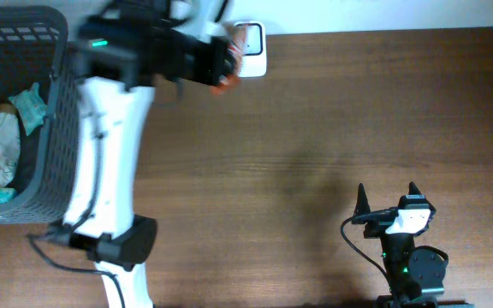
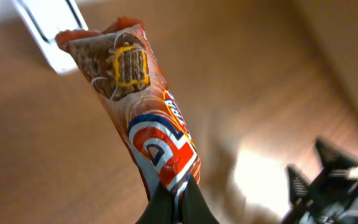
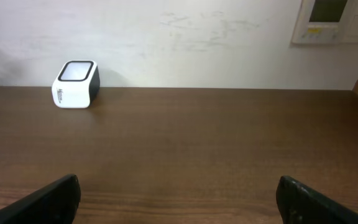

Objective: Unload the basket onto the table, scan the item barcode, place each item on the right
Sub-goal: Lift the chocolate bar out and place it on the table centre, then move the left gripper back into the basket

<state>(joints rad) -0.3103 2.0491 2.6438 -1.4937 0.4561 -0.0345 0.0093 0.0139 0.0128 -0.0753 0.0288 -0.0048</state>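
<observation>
My left gripper is shut on the lower end of a long red and orange snack pack with a biscuit picture near its top. In the overhead view the pack is held in the air at the white scanner box on the table's far edge, and the left gripper is just to the scanner's left. The scanner shows blurred behind the pack's top end. No barcode is visible on the pack. My right gripper is open and empty at the near right, facing the scanner.
A dark mesh basket stands at the far left with packets inside it. The wall runs behind the table, with a control panel at the upper right. Bare brown tabletop lies between the two arms.
</observation>
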